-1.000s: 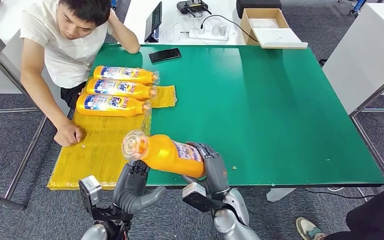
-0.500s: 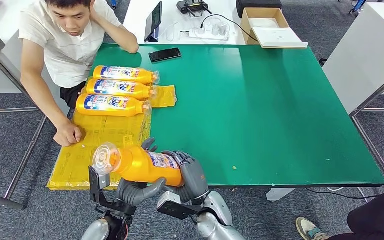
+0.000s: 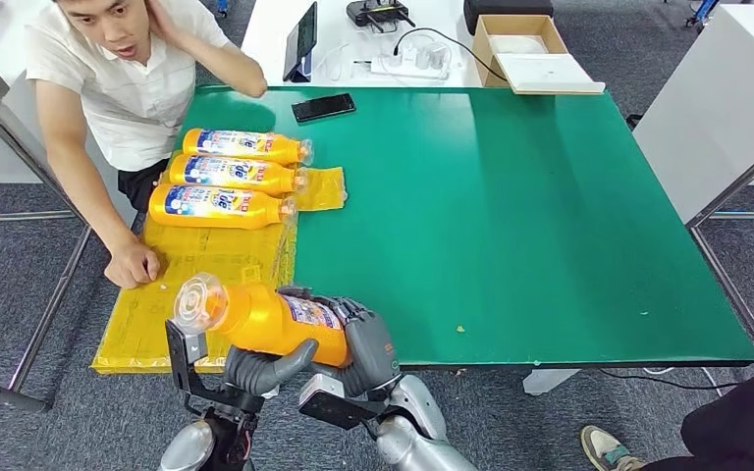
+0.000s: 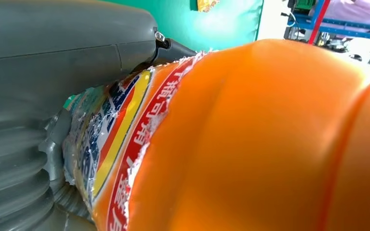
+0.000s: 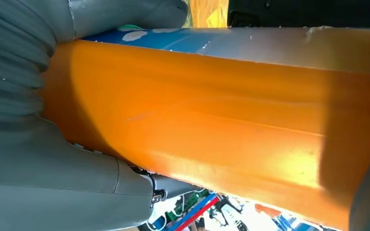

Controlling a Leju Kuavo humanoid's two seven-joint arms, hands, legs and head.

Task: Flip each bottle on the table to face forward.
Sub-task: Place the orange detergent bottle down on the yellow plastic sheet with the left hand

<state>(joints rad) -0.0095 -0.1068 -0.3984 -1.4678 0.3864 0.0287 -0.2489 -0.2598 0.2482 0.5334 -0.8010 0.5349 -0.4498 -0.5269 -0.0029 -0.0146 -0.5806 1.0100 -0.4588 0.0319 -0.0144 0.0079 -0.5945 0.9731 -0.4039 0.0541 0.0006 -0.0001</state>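
Both robot hands (image 3: 299, 355) have carried the orange bottle (image 3: 270, 318) seemingly further left.

Both my arms come up from below, close together at the near left edge of the desk (image 3: 550, 245). My right hand (image 3: 365, 339) wraps its fingers (image 3: 339, 306) over the base end of the orange bottle (image 3: 275, 319) and grips it from the right. My left hand (image 3: 260, 368) cradles the same bottle from underneath, thumb stretched along its underside toward my right hand. In my wrist views, each thick grey thumb presses against the bottle's body.
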